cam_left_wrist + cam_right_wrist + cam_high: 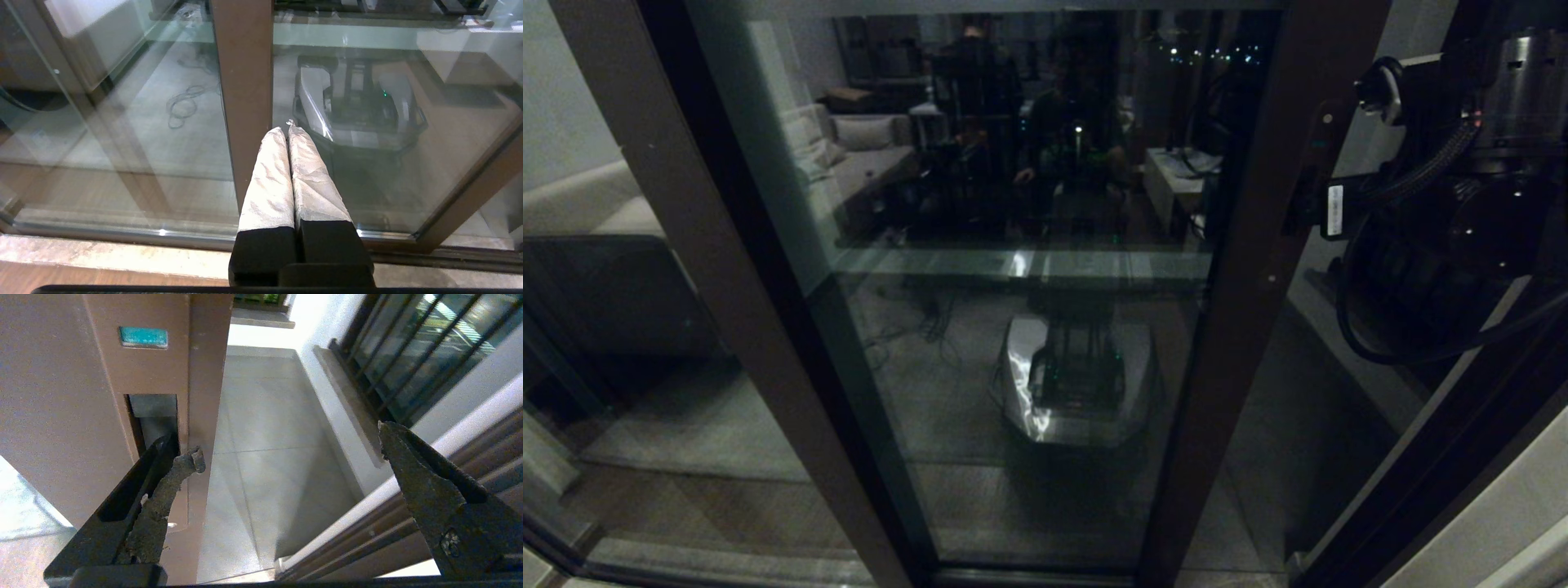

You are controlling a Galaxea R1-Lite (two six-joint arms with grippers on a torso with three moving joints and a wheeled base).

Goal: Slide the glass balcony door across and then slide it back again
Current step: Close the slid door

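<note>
The door [1241, 269] stands just ahead of me, slid partly across: in the head view its handle-side stile runs from upper right down to the sill, with a gap to the balcony on its right. Its long axis is vertical, floor to ceiling; the glass faces the room, and the stile's broad face, carrying the slot [153, 416], faces me, its narrow edge the gap.

My right gripper [290, 441] sits at that edge with fingers spread wide. One fingertip [186, 463] lies at the lower end of the slot, against the stile; the other hangs free over the balcony floor [269, 428]. I cannot tell whether the near tip is actually seated inside the slot or only rests on its lip.

Risks, as I judge them:
- If the tip is only on the lip, a sideways push may make it skid off the stile and the door will not follow.
- If I push at an angle to the track instead of along it, the panel may bind, loading my wrist.
- The free finger is near the jamb [408, 510]; closing the door fully with it still in the gap could trap it.

My left gripper [289, 134] is parked low before the fixed stile [245, 81], fingers pressed together, holding nothing.
</note>
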